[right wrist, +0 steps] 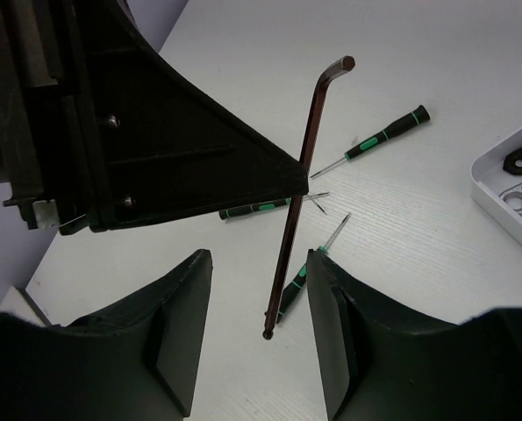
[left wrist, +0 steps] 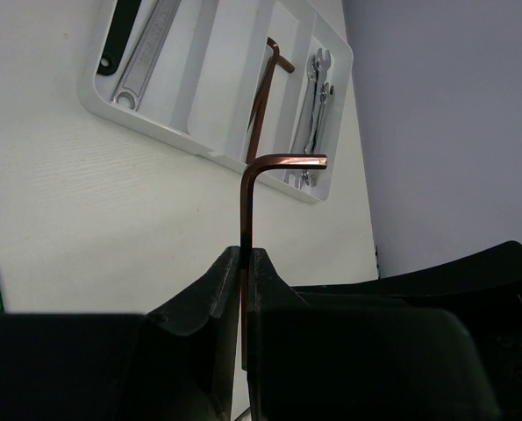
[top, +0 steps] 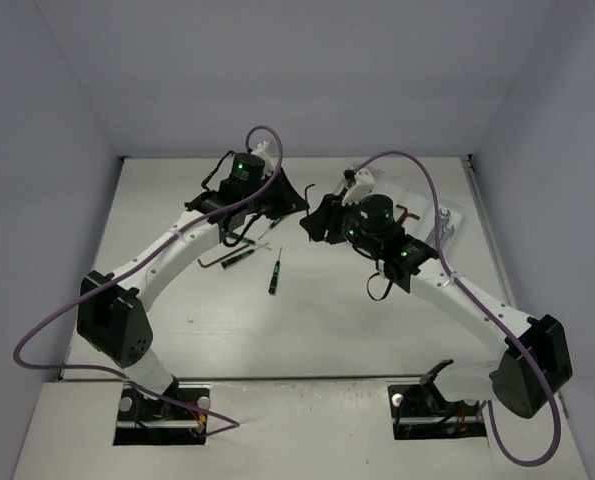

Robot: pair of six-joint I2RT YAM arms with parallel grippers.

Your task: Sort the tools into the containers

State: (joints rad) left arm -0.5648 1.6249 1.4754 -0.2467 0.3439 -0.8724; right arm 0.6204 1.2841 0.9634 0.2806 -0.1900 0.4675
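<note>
White worktop [top: 327, 330], toward far edge: left gripper [left wrist: 246, 254] pinches hex key [left wrist: 247, 202]; right gripper [right wrist: 259, 263] spread around it; early release risks a drop.

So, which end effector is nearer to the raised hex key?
Left. The left end effector grips the hex key; the right end effector is open, a finger on each side, not touching it.

Both arms, the left arm [top: 177, 245] and the right arm [top: 467, 295], are white tubes with chunky black joint housings. Each has a purple cable [top: 389, 154] coming off it and little green lights [top: 241, 166] on the black wrist blocks. The left hand [left wrist: 245, 254] and right hand [right wrist: 259, 263] are matte black plastic with wedge-shaped fingers, and a couple of small screws [right wrist: 111, 120] show in the left one's side plate.
</note>
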